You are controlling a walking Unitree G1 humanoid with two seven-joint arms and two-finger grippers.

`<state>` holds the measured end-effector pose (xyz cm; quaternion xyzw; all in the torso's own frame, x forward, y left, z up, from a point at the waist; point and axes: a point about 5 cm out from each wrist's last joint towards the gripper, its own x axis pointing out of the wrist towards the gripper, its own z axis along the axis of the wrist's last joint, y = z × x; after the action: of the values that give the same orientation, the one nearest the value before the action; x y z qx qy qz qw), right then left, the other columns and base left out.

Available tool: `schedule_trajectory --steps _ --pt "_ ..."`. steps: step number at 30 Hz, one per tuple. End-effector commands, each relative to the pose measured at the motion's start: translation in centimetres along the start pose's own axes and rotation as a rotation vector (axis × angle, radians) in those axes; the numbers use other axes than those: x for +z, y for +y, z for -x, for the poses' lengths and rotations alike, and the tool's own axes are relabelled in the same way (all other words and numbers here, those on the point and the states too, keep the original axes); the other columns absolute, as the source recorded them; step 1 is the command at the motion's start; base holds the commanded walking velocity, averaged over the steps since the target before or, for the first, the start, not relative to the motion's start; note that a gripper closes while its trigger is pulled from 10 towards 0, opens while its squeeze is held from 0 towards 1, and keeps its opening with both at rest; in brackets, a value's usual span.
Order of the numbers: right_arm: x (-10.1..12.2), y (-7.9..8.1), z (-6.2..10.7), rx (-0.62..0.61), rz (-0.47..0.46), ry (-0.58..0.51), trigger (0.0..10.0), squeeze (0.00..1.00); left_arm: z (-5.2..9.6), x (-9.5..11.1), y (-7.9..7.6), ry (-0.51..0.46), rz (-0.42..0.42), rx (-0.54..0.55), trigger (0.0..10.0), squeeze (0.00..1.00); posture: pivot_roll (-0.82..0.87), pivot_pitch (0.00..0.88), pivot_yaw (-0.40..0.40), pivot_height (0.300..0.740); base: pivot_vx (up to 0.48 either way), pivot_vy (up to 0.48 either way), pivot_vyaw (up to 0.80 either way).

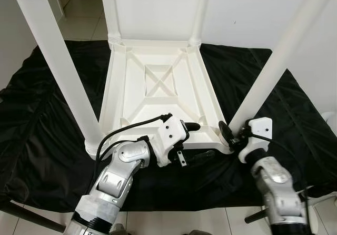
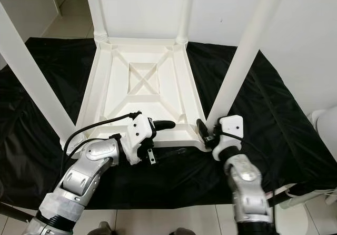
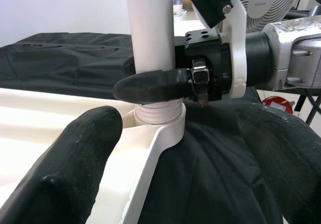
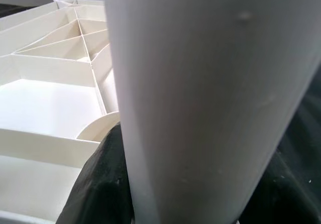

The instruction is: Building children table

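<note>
A white plastic table [image 1: 158,82] lies upside down on a black cloth [image 1: 42,135], its legs pointing up. My right gripper [image 1: 229,135] is shut on the front right leg [image 1: 274,66] just above its threaded base; one black finger [image 3: 150,86] wraps the leg [image 3: 150,28] there. The right wrist view has that leg [image 4: 200,93] up close with a fingertip [image 4: 100,184] against it. My left gripper [image 1: 187,143] is open at the table's front rim, one finger [image 3: 75,153] over the underside and the other [image 3: 281,153] over the cloth, touching nothing.
The front left leg [image 1: 58,61] rises close to my left arm, and two more legs stand at the far corners. Tiled floor surrounds the cloth. A fan [image 3: 266,3] stands beyond the right arm. A white object [image 2: 324,124] sits at the right edge.
</note>
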<state>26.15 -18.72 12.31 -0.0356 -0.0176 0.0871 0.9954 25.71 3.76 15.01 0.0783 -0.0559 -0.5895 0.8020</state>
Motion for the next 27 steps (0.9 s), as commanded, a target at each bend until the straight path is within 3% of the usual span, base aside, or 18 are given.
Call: schedule_trajectory --steps 1,2,4,6,9,17,22,23,27 --pt "0.1 0.4 0.1 -0.125 0.010 0.009 10.0 0.00 -0.1 -0.1 0.4 0.007 -0.010 0.069 10.0 0.00 -0.01 0.001 -0.035 0.740 0.000 0.000 0.00" --pt "0.0 0.9 0.3 -0.194 0.008 0.024 10.0 0.00 -0.1 -0.1 0.4 0.006 -0.010 0.069 10.0 0.00 -0.01 0.000 -0.034 0.740 0.000 0.000 0.00" --pt "0.0 0.9 0.3 -0.194 0.008 0.024 10.0 0.00 -0.1 -0.1 0.4 0.006 -0.010 0.069 10.0 0.00 -0.01 0.000 -0.034 0.740 0.000 0.000 0.00" --pt "-0.6 1.8 0.6 -0.348 0.004 0.066 10.0 0.00 -0.2 -0.1 0.4 0.004 -0.010 0.070 10.0 0.00 -0.01 0.001 -0.036 0.740 0.000 0.000 0.00" --pt "-0.9 2.6 0.6 -0.443 -0.007 0.079 10.0 0.00 -0.3 -0.1 0.4 0.003 -0.008 0.070 10.0 0.00 -0.01 0.001 -0.034 0.740 0.000 0.000 0.00" --pt "0.0 4.2 0.0 -0.420 -0.046 0.044 10.0 0.00 -0.4 -0.1 0.4 0.000 -0.006 0.066 10.0 0.00 -0.02 0.001 -0.029 0.740 0.000 0.000 0.00" --pt "0.3 4.4 -0.1 -0.400 -0.051 0.023 10.0 0.00 -0.4 -0.1 0.4 -0.002 -0.008 0.064 10.0 0.00 -0.02 0.000 -0.030 0.740 0.000 0.000 0.00" --pt "0.6 4.2 0.0 -0.393 -0.059 0.008 10.0 1.00 -0.4 0.0 0.4 -0.002 -0.009 0.064 10.0 0.00 -0.02 0.000 -0.029 0.740 0.000 0.000 0.00" --pt "0.9 3.7 0.0 -0.378 -0.068 -0.016 10.0 1.00 -0.4 0.0 0.4 -0.002 -0.009 0.066 10.0 0.00 -0.01 0.000 -0.030 0.740 0.000 0.000 0.00"
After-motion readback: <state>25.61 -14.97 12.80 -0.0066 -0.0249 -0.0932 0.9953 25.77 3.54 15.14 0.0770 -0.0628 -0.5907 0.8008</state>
